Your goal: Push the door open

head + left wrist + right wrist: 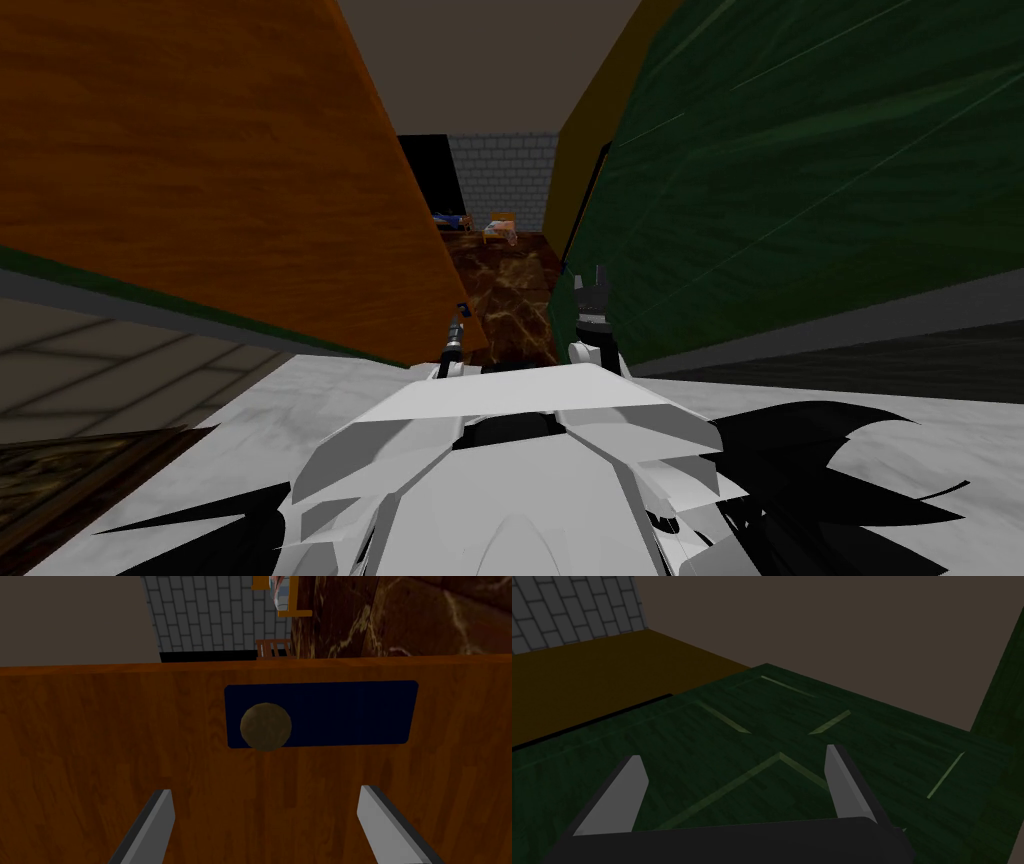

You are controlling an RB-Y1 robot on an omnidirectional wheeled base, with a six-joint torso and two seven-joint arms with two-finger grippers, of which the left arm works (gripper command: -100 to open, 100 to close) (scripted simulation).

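Observation:
The orange-brown wooden door (230, 170) stands swung open on my left, its free edge toward the gap ahead. In the left wrist view the door face (125, 766) is close in front of my left gripper (265, 821), whose fingers stand open below a round brownish knob (266, 726) on a dark blue plate (345, 713). In the head view my left gripper (458, 325) is at the door's lower edge. My right gripper (590, 290) is raised beside the dark green wall (800, 180); its fingers are open over the green surface (747, 751).
Through the gap lies a dark marbled floor (510, 300) leading to a grey brick wall (505, 175). Small wooden furniture (500, 230) stands far ahead. A black area (430, 170) shows beside the brick wall. The passage between door and green wall is narrow.

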